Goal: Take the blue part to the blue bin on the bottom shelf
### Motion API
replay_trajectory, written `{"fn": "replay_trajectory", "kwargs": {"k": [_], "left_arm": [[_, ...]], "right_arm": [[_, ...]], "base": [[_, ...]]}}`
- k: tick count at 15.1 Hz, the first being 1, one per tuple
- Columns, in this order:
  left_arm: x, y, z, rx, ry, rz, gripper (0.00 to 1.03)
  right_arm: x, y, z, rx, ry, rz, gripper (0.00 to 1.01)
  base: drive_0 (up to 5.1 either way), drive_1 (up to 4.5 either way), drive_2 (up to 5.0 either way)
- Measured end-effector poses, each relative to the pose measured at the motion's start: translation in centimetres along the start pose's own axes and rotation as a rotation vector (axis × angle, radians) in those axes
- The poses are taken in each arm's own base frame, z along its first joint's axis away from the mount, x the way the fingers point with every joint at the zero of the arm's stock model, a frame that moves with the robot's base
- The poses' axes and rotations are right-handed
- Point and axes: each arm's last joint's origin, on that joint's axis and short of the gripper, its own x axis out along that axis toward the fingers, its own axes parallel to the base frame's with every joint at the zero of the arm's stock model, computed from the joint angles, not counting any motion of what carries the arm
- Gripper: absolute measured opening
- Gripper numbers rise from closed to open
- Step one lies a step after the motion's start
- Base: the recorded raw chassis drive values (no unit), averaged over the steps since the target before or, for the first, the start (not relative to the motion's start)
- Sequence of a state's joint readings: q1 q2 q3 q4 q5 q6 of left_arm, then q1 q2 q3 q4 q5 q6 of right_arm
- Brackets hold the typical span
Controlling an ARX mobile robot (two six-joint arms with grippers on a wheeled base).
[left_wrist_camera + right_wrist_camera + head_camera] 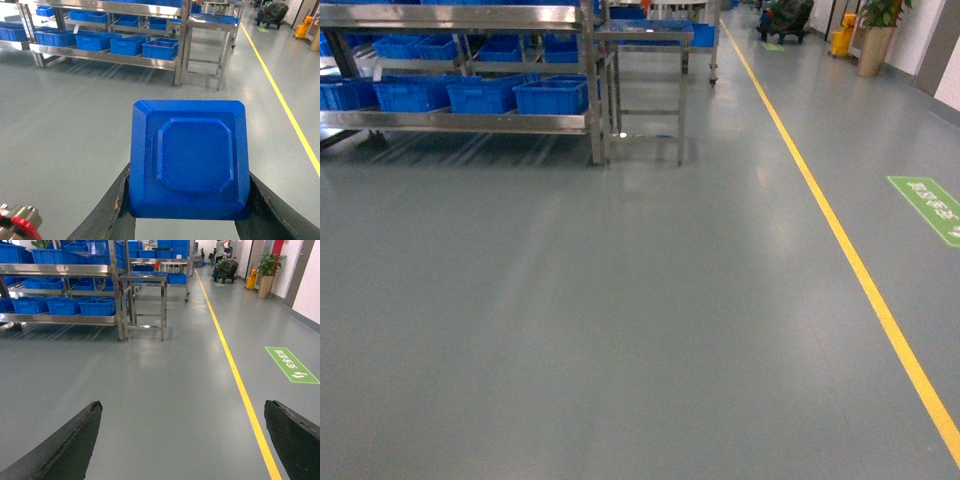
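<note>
left wrist view: blue part carried, shelf not yet reached

left wrist view is filled by the blue part (190, 160), a flat square tray-like piece with clipped corners, clamped between the dark fingers (107, 215) of the left gripper (187, 222). it is held upright and low, probably so that it rides steady while the base travels. the bottom shelf (107, 57) is seen at about eleven o'clock, well apart from the part, with a row of blue bins (160, 49) standing on it. the small steel table (210, 42) stands just beside the rack's end, at twelve o'clock. in the right wrist view the right gripper (185, 440) is spread wide with nothing between its fingers, only grey floor (165, 390) and the yellow line (240, 385) showing past it. in the head view no arm is seen; the shelf sits at ten o'clock. the carrying step is judged to be under way, with approach and placing not yet done.
</note>
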State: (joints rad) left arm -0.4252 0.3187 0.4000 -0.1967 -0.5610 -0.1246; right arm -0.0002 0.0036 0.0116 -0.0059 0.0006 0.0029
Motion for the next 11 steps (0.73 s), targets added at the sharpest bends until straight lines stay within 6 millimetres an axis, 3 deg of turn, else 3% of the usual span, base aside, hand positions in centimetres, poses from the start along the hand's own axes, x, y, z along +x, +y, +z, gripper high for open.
{"fn": "replay_trajectory", "kwargs": {"k": [11], "left_arm": [[-0.04,0.02,0.03,-0.002,-0.003,0.001,0.44]], "right_arm": [[0.0,0.0,0.04,0.0,-0.004,0.0,0.98]], "base": [[0.0,4.15,-4.2]]}}
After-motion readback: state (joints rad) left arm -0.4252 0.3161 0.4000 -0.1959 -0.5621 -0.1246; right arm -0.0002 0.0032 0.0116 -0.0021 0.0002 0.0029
